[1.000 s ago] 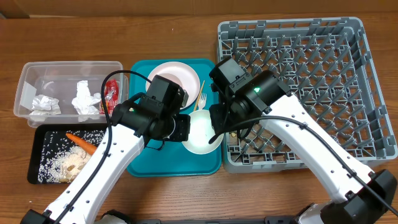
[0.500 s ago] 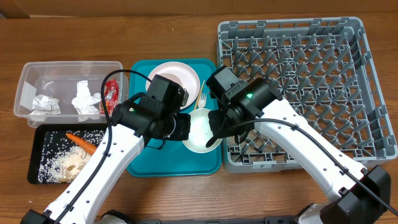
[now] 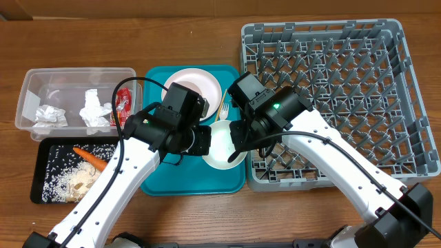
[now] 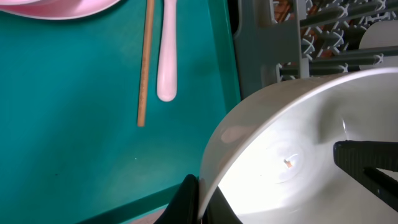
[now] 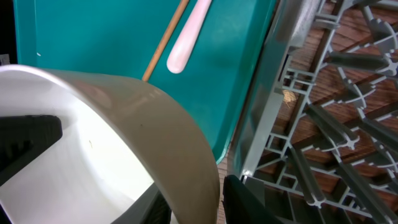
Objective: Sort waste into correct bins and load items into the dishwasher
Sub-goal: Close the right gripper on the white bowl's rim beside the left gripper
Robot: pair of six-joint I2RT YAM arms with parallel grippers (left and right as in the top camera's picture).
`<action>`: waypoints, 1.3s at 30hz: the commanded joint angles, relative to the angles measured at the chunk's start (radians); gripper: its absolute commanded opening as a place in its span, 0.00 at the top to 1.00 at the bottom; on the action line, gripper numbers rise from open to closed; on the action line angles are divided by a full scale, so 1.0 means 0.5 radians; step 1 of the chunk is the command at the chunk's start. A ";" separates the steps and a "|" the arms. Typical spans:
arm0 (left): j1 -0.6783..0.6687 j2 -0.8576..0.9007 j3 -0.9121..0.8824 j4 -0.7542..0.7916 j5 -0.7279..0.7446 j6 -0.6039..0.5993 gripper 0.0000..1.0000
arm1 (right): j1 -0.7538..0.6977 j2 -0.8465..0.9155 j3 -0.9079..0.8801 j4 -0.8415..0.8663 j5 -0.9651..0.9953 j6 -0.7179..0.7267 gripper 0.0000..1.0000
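Overhead shows the white bowl (image 3: 220,146) between both arms, with the left gripper (image 3: 202,142) on its left edge and the right gripper (image 3: 238,147) on the opposite edge. The teal tray (image 3: 158,176) lies directly beneath them. From the left wrist, that gripper's dark fingers are pinched narrow on the rim at the bottom of the picture, one inside the wall and one outside, and the bowl's hollow opens away from it toward the other arm's finger. From the right wrist, the rim likewise runs between the two fingers, which are still part open around the wall, so I judge only the left gripper closed on the bowl. Beyond the fingertips, flat on the tray, the thin wooden stick (image 4: 144,62) and the white fork (image 4: 166,56) lie side by side, apart from the bowl, and the pink plate (image 3: 193,86) sits farther out. The grey dish rack (image 3: 413,89) stands just beside the right gripper, on its outer side, with its near wall close to the bowl. The bowl looks rigid, light and glossy, so it is likely slick. A pinch across the thin rim wall is the sensible hold, though the bowl could pivot or slip in a one-sided pinch if swung quickly. It probably would not crush, but knocking it against the rack's pegs is a risk when it is lowered between them.
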 commanded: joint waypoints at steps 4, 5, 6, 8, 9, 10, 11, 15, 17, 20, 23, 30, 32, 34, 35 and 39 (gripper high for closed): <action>-0.008 -0.033 0.040 0.003 0.024 -0.034 0.95 | 0.005 0.005 0.034 0.011 0.007 -0.006 0.70; -0.008 -0.033 0.040 0.003 0.024 -0.034 0.95 | 0.005 0.005 0.037 0.011 0.007 -0.006 0.70; -0.008 -0.033 0.040 0.004 0.024 -0.034 0.94 | 0.005 0.005 0.041 0.011 0.007 -0.012 0.70; -0.008 -0.033 0.040 0.004 0.024 -0.034 0.94 | 0.005 0.005 0.045 0.012 0.007 -0.050 0.70; -0.008 -0.033 0.040 0.004 0.022 -0.034 0.95 | 0.005 0.005 0.045 0.011 0.011 -0.075 0.70; -0.008 -0.033 0.040 0.003 0.021 -0.034 0.94 | 0.005 0.005 0.045 0.011 0.024 -0.084 0.69; -0.008 -0.033 0.040 0.002 0.015 -0.034 0.94 | 0.004 0.005 0.045 0.008 0.032 -0.098 0.69; -0.008 -0.033 0.040 -0.003 -0.021 -0.034 0.94 | 0.004 0.005 0.077 0.003 0.036 -0.104 0.69; -0.008 -0.033 0.040 -0.002 -0.021 -0.034 0.95 | 0.004 0.005 0.117 -0.004 0.037 -0.105 0.69; -0.008 -0.033 0.040 -0.006 -0.021 -0.034 0.95 | 0.004 0.005 0.149 -0.003 0.037 -0.104 0.69; -0.008 -0.033 0.040 -0.011 -0.021 -0.034 0.94 | 0.004 0.005 0.150 0.008 0.038 -0.104 0.69; -0.008 -0.033 0.040 -0.011 -0.021 -0.034 0.94 | 0.004 0.005 0.150 -0.040 0.037 -0.103 0.69; -0.008 -0.033 0.040 -0.011 -0.021 -0.034 0.94 | 0.004 0.005 0.147 -0.053 0.037 -0.103 0.69; -0.008 -0.033 0.040 -0.011 -0.021 -0.034 0.94 | 0.004 0.006 0.147 -0.061 0.037 -0.103 0.69; -0.008 -0.033 0.040 -0.011 -0.022 -0.034 0.94 | 0.004 0.006 0.147 -0.061 0.037 -0.103 0.69; -0.008 -0.033 0.040 -0.008 -0.022 -0.034 0.94 | 0.005 0.008 0.147 -0.060 0.037 -0.102 0.69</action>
